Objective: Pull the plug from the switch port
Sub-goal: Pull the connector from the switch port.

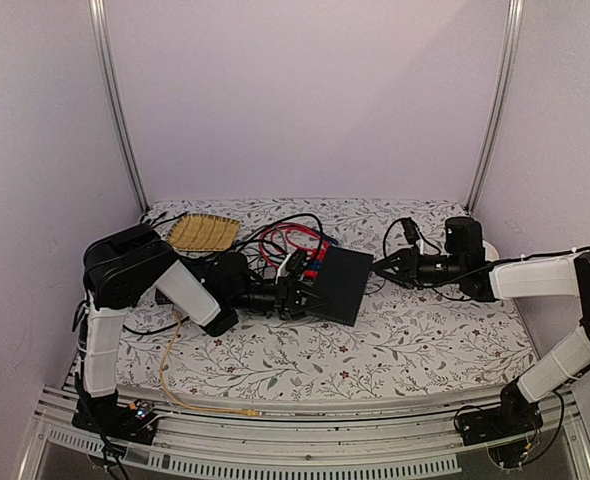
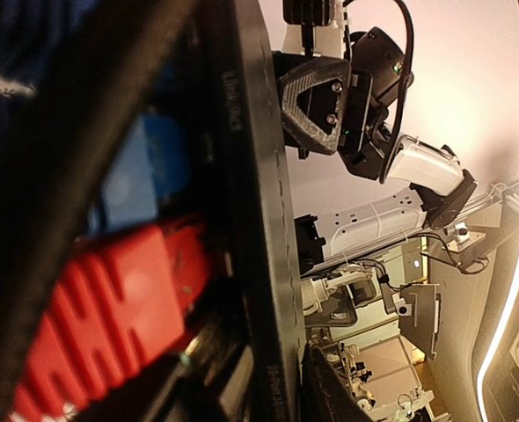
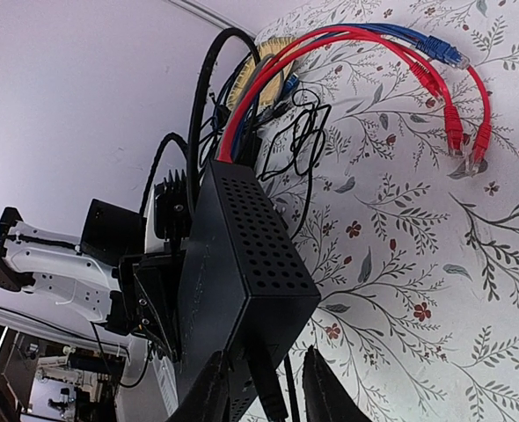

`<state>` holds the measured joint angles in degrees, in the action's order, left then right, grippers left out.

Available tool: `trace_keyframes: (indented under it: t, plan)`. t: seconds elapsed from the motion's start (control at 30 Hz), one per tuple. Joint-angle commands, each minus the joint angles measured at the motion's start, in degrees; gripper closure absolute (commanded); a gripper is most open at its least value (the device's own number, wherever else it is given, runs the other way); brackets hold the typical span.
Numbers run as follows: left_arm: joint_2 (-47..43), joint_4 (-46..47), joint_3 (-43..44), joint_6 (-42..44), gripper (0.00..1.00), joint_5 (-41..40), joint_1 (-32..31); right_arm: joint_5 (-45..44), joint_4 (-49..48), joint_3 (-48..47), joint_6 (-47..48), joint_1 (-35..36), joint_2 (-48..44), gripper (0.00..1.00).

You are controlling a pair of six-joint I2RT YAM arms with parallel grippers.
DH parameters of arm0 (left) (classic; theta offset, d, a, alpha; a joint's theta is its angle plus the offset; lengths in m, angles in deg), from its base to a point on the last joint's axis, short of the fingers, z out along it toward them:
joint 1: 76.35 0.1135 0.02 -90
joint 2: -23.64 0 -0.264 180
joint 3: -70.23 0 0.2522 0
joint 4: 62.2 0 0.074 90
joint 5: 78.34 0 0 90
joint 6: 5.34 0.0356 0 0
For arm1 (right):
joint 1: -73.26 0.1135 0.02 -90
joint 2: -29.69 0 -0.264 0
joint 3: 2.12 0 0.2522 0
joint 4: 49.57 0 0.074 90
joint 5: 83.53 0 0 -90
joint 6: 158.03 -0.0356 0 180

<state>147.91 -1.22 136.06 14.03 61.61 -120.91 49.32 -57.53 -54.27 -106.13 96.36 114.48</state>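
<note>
Grasping step, by my reading. The left tool (image 1: 297, 292) sits astride the casing of the flat matte-black box (image 1: 340, 283), at frame centre; I cannot tell whether it grips. The right tool (image 1: 383, 268) straddles the black plug at the box's right edge, jaws partly apart, and its hold is also unclear. Next comes a firm pinch and a straight pull rightward.

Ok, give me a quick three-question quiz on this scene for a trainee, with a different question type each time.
1. True or false: the woven mat lies apart from the black switch.
2. Which is at the switch edge astride the casing beside the red plug and blue plug? A) the left end effector B) the right one C) neither
3. Fill in: the cloth has a ___ print.
Key: 1 true; 2 A; 3 floral.
</note>
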Motion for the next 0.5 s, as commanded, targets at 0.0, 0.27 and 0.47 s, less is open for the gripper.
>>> trace_keyframes:
  t: [0.0,0.27,0.47]
  plan:
    - [-3.48,7.12,2.73,4.41,1.0,0.93,0.61,1.01,0.17,-1.99,0.07,0.12,1.08,0.75]
    - [-3.42,6.69,2.86,4.72,1.0,1.02,0.52,1.14,0.12,-2.34,0.13,0.22,1.55,0.83]
    - [-3.25,6.72,3.11,4.72,1.0,1.11,0.26,1.36,0.01,-2.29,0.13,0.22,2.13,0.94]
